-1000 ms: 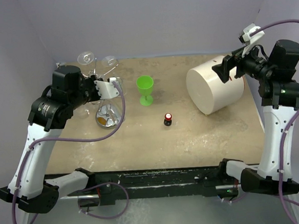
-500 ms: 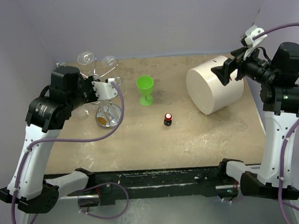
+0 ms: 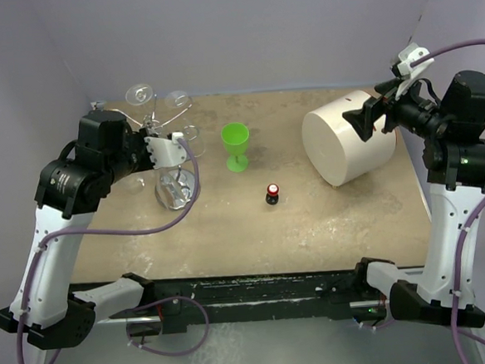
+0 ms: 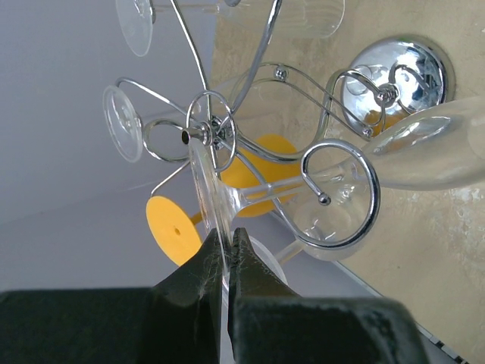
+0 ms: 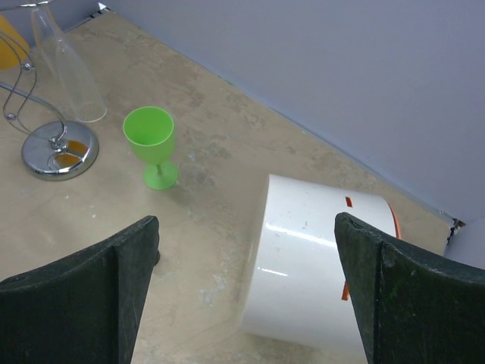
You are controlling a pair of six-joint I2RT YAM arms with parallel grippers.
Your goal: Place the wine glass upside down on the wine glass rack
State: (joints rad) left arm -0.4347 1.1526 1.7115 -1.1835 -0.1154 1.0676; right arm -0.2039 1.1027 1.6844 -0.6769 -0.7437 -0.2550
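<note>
My left gripper (image 4: 225,244) is shut on the round foot of a clear wine glass (image 4: 337,218). The glass lies sideways, its stem threaded through a curled wire arm of the silver wine glass rack (image 4: 206,135). The rack's shiny disc base (image 4: 395,74) stands on the table. In the top view the left gripper (image 3: 185,141) is at the rack (image 3: 177,192), at the back left. My right gripper (image 5: 246,296) is open and empty, high above the white cylinder; it also shows in the top view (image 3: 366,117).
Other clear glasses (image 3: 140,94) and a yellow glass (image 4: 176,227) hang on the rack. A green goblet (image 3: 236,145) stands mid-table, and a small black bottle with a red cap (image 3: 272,194) stands in front of it. A big white cylinder (image 3: 348,145) lies at the right.
My left gripper has shifted slightly left at the rack with the glass foot in it. The right gripper rose a little, then held still.
</note>
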